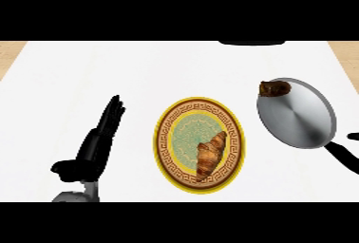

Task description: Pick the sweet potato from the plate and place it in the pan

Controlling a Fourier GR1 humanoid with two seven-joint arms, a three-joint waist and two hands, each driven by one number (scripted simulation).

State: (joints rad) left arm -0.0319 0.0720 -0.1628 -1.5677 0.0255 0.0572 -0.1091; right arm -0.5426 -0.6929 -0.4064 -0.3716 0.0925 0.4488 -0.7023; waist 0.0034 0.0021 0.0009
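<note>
One head view, steeply downward.
It looks from above onto the white tabletop [84,71], fairly near.

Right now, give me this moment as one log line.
left hand open, resting left of plate | right hand at right edge, state unclear | sweet potato on pan upper-left rim | croissant on plate
</note>
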